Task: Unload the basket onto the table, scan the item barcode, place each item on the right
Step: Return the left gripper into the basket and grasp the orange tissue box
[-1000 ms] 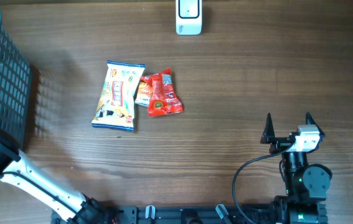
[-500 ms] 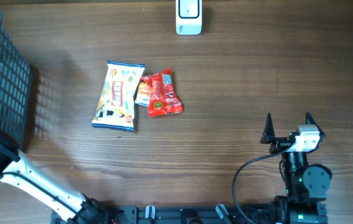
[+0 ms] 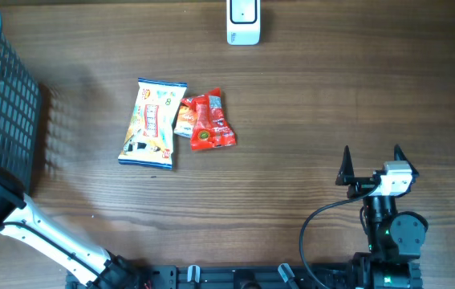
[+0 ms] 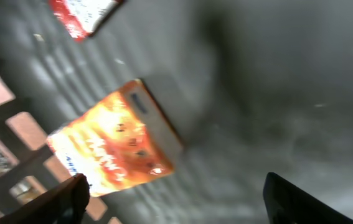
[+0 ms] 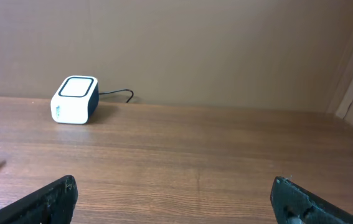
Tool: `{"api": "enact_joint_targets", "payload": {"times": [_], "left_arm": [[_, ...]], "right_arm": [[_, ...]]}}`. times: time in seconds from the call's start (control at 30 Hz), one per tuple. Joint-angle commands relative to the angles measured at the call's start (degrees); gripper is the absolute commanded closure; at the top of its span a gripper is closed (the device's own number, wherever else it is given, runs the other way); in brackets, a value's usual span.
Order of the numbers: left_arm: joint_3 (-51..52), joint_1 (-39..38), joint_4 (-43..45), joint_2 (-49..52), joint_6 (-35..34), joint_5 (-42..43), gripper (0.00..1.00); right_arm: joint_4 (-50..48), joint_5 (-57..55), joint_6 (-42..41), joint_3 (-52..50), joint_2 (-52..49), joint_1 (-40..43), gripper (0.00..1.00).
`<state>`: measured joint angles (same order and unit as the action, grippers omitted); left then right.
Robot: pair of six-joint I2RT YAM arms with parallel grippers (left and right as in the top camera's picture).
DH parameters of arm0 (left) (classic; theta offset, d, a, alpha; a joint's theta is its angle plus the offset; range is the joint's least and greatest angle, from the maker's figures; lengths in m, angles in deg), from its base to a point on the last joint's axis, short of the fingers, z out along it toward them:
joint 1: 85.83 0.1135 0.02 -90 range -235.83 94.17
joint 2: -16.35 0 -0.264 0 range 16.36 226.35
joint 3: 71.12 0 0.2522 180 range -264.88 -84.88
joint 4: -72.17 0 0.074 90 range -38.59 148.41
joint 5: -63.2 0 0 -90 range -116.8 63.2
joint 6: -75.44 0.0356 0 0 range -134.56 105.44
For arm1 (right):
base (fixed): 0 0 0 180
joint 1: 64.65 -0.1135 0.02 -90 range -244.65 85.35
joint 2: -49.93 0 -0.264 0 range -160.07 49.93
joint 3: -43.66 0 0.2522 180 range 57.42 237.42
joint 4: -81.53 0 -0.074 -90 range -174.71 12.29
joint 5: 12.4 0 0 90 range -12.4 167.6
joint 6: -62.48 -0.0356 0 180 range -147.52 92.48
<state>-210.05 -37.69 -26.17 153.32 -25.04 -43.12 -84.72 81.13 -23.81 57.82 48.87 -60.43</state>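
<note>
The barcode scanner (image 3: 243,22), a white block with a dark face, stands at the table's (image 3: 307,96) 12 o'clock edge; in the right wrist view it (image 5: 75,99) sits toward 10 o'clock with its cable (image 5: 117,94) trailing off behind. Three packets lie touching one another at about 10 o'clock from the table's centre, well apart from the scanner: a white-and-yellow snack packet (image 3: 153,123), a red packet (image 3: 209,120), and a small orange packet (image 3: 184,119) wedged between them. The dark mesh basket (image 3: 6,104) fills the 9 o'clock side. The left arm (image 3: 42,237) rises from 7 o'clock toward the basket, and its wrist camera looks down inside onto the grey basket floor. There the left gripper (image 4: 176,183) hangs with its fingers (image 4: 64,199) spread wide and grasping nothing. An orange packet (image 4: 114,146) lies flat on the floor, blurred, just above the finger at 8 o'clock; whether that finger touches it cannot be told. A red-and-white packet (image 4: 80,14) shows at 11 o'clock, cut by the frame. The right gripper (image 3: 371,156) rests at 4 o'clock near the table's front edge, fingers (image 5: 55,199) released and wide apart, pointing toward 12 o'clock over bare wood, empty.
</note>
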Motion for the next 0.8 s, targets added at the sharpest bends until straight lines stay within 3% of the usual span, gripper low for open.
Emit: {"api": "enact_joint_targets", "payload": {"times": [0.0, 0.27, 0.77], "left_arm": [[0.46, 0.59, 0.0, -0.26, -0.39, -6.56, 0.15], [0.46, 0.59, -0.04, 0.35, -2.38, -8.52, 0.23], [0.46, 0.98, -0.33, 3.45, -2.38, -8.63, 0.2]], "right_arm": [[-0.09, -0.55, -0.81, -0.11, 0.24, 0.28, 0.0], [-0.09, -0.55, -0.79, -0.11, 0.24, 0.28, 0.0], [-0.09, -0.55, -0.81, -0.11, 0.24, 0.28, 0.0]]}}
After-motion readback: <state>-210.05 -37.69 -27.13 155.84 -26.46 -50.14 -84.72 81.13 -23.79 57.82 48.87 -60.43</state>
